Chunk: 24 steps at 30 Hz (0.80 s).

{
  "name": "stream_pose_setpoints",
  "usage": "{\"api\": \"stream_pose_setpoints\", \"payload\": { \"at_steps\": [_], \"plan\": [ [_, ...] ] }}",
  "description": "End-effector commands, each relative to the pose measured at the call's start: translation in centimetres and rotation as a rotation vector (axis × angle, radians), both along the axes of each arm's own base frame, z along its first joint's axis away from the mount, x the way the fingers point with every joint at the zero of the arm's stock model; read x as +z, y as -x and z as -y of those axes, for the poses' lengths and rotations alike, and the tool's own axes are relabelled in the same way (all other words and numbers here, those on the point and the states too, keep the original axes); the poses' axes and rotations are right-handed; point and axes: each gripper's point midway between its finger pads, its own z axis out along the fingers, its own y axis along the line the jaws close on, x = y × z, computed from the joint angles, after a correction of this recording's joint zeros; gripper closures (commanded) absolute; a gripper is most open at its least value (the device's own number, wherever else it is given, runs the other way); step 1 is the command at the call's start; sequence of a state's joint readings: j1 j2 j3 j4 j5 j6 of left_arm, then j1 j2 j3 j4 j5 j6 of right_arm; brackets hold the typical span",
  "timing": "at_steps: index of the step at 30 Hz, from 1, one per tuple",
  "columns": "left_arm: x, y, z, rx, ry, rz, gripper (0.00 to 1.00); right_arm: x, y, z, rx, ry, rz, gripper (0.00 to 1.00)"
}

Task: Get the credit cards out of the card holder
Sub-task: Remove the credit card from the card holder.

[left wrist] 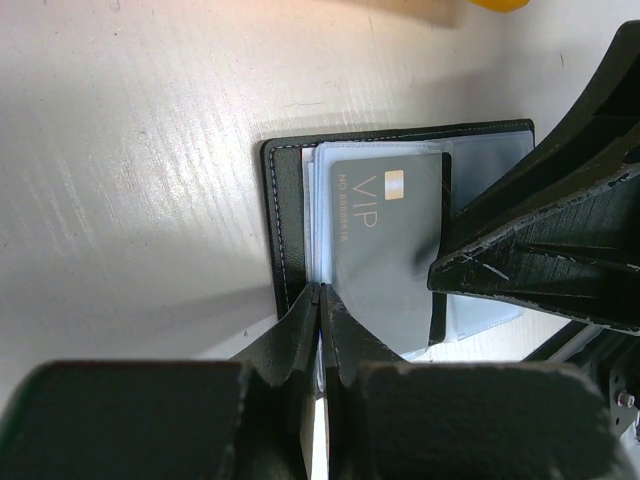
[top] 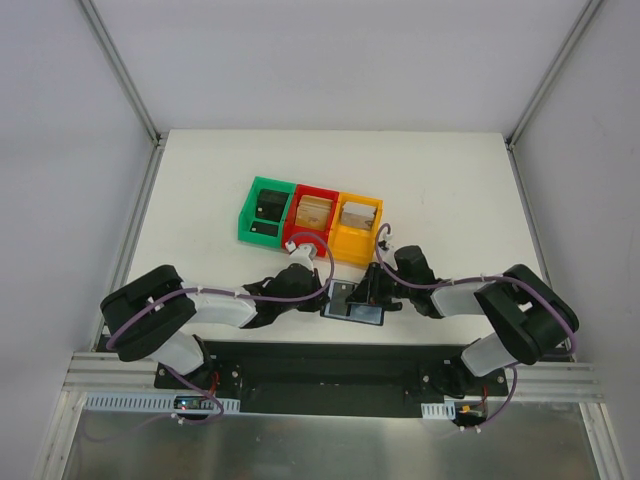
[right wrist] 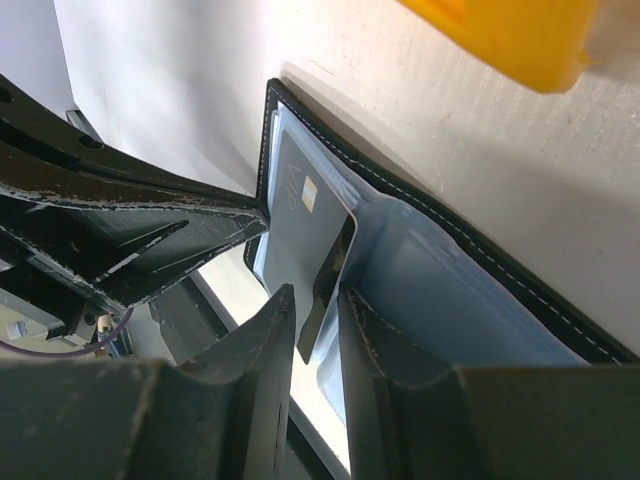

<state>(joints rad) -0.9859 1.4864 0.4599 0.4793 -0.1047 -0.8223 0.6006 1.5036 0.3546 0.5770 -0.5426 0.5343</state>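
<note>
One open card holder, lengthwise left-right

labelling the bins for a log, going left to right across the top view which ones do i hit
green bin → red bin → yellow bin

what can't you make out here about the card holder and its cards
- Card count: only the VIP card shows. The card holder has clear sleeves that overlap any others in both wrist views.
- Card holder's right side: in the left wrist view, mostly behind the right gripper.
- Top view: the left gripper and right gripper cover part of the card holder, and the card is too small to read.
</note>
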Motion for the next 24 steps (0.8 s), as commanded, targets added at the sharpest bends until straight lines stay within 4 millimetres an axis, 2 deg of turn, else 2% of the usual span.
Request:
{"api": "stream_pose_setpoints", "payload": {
  "at_steps": [1, 8, 19, 24],
  "plan": [
    [-1.7, 0.8, -0.6, -0.02, -0.045, -0.053, 1.0, -0.4, 0.2, 0.3, 0.0, 0.028, -0.001, 0.77],
    [-1.9, 0.7, -0.9, -0.006, -0.048, -0.052, 1.0, -0.4, 0.4, 0.4, -0.001, 0.028, 0.0, 0.86],
    [-2.3, 0.7, -2.0, 0.052, -0.057, -0.054, 1.0, -0.7, 0.9, 1.3, 0.005, 0.07, 0.011, 0.87],
    [-2.4, 0.7, -2.1, 0.053, -0.057, -0.056, 1.0, -0.7, 1.1, 1.5, 0.008, 0.076, 0.017, 0.95]
  ]
}}
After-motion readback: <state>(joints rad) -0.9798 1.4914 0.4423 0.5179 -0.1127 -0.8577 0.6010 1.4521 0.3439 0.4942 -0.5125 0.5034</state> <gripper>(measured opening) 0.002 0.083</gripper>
